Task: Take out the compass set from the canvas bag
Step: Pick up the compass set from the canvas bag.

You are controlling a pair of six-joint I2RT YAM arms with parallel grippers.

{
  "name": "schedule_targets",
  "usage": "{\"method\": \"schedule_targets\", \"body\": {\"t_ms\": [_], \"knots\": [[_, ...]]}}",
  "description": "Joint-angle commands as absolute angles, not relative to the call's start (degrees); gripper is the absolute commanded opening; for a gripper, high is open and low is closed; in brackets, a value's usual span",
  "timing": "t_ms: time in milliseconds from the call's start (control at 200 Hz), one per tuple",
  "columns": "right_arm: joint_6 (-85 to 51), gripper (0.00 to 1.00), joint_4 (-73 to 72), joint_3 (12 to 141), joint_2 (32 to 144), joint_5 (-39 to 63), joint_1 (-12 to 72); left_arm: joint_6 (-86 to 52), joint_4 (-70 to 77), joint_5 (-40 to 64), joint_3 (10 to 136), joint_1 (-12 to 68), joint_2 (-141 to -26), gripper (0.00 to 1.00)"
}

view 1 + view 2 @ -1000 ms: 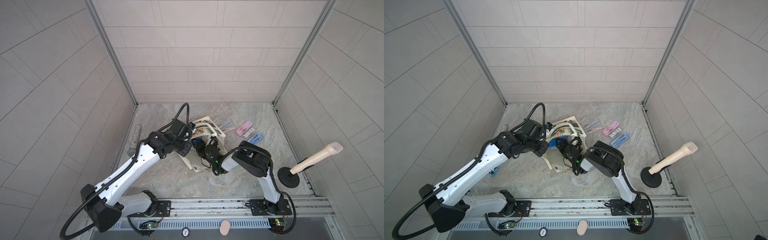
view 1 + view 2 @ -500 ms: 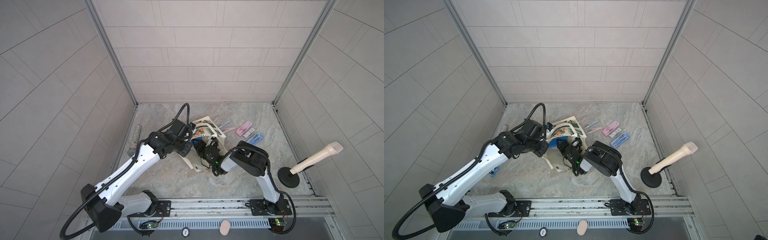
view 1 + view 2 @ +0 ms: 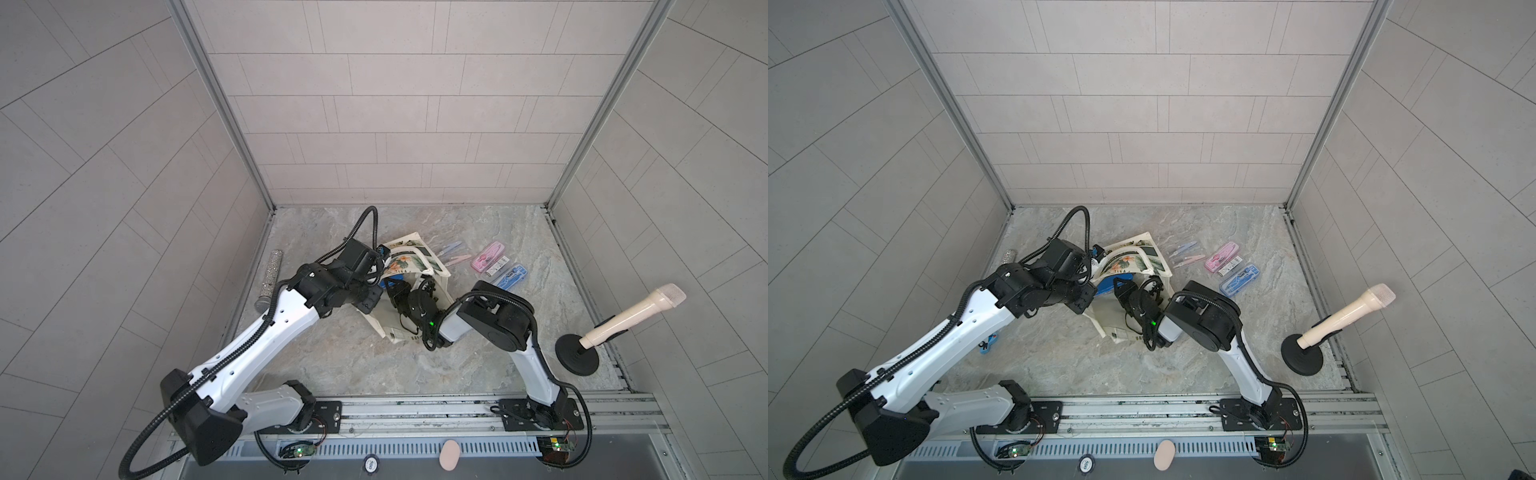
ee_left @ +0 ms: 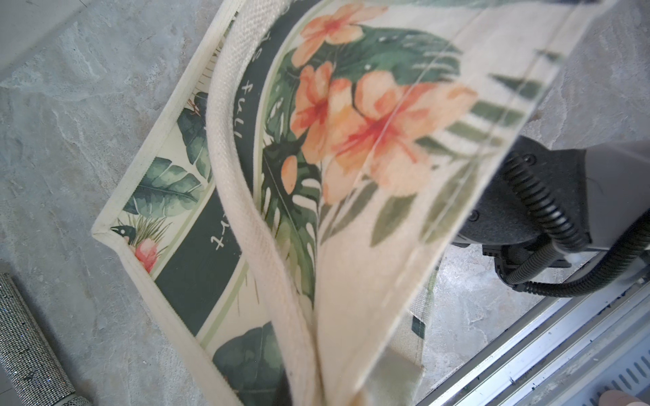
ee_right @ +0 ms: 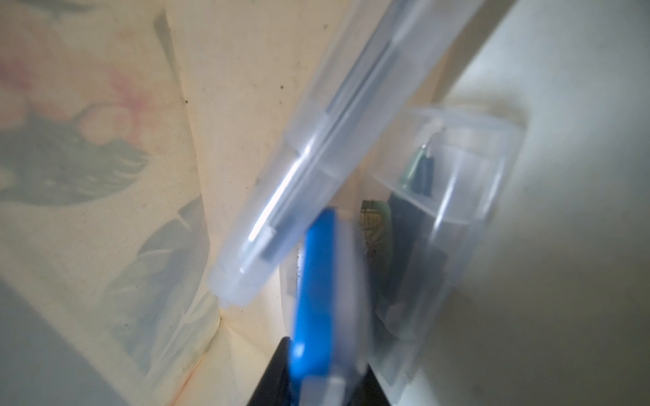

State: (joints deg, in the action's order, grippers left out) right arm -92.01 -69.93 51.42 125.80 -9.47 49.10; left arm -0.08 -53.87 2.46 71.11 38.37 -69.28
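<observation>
The canvas bag (image 3: 409, 259) (image 3: 1129, 264) lies mid-table, cream with a leaf and flower print (image 4: 351, 116). My left gripper (image 3: 383, 266) (image 4: 323, 397) is shut on the bag's upper edge and handle and holds the mouth up. My right gripper (image 3: 392, 289) (image 5: 323, 379) reaches inside the bag. Its black fingers (image 5: 274, 372) press on both sides of a blue compass set case (image 5: 316, 281) (image 3: 1106, 284). Two clear cases (image 5: 316, 158) (image 5: 439, 211) lie beside it in the bag.
A pink case (image 3: 487, 257) and a blue case (image 3: 509, 277) lie on the table right of the bag, with small clips (image 3: 451, 253) nearby. A glittery microphone (image 3: 269, 280) lies by the left wall. A cream microphone on a black stand (image 3: 623, 320) is at the right.
The right gripper's jaws have narrowed onto the blue case inside the bag. The left arm still holds the bag in the same place.
</observation>
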Motion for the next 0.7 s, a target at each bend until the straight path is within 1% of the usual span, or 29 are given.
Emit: {"method": "schedule_targets", "body": {"t_ms": [0, 165, 405, 616, 696], "knots": [[-93.19, 0.25, -70.49, 48.98, 125.24, -10.71, 49.46, 0.28, -53.79, 1.59, 71.10, 38.58, -67.45, 0.00], [-92.35, 0.23, -70.73, 46.52, 122.52, -10.16, 49.92, 0.02, -54.20, -0.17, 71.23, 38.58, -67.72, 0.00], [-91.40, 0.23, -66.09, 42.92, 114.69, -7.47, 51.04, -2.27, -56.75, -8.67, 72.74, 38.50, -70.86, 0.00], [-84.90, 0.23, -53.61, 41.33, 103.22, -3.96, 52.58, -3.81, -57.76, -11.50, 74.69, 38.41, -73.07, 0.00], [-79.78, 0.23, -44.95, 41.80, 97.31, -3.30, 53.20, -3.95, -57.81, -11.26, 75.10, 38.42, -73.20, 0.00]]}}
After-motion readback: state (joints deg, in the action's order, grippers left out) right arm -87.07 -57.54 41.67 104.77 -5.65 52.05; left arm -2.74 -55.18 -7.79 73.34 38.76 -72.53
